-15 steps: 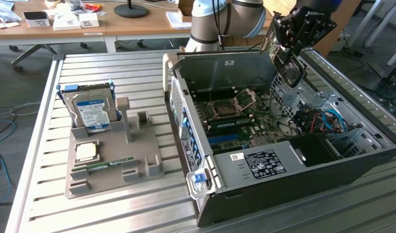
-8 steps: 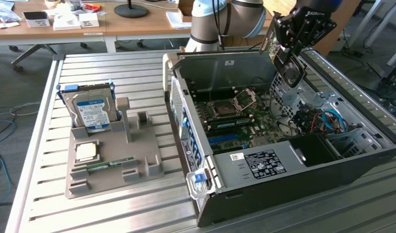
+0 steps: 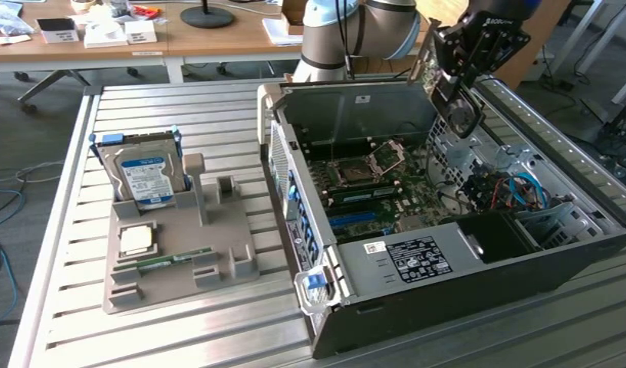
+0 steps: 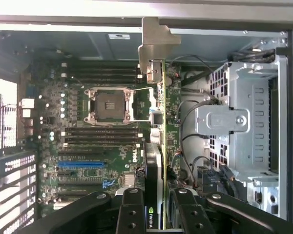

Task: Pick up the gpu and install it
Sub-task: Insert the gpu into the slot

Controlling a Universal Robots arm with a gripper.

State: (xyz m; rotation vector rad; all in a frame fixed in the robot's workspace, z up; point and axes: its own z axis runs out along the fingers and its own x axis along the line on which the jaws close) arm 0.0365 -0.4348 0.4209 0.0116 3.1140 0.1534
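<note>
Partly closed, the hand (image 4: 158,210) grips the gpu (image 4: 155,161) edge-on above the motherboard (image 4: 88,144), its fan face showing in the exterior view.

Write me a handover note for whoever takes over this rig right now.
The gripper is shut on the graphics card, holding it upright above the open computer case.
The card hangs over the motherboard, not in any slot.
Done: card picked up.
Left: seating it.
The hard drive and memory stick sit in the holder at the exterior view's left.
</note>
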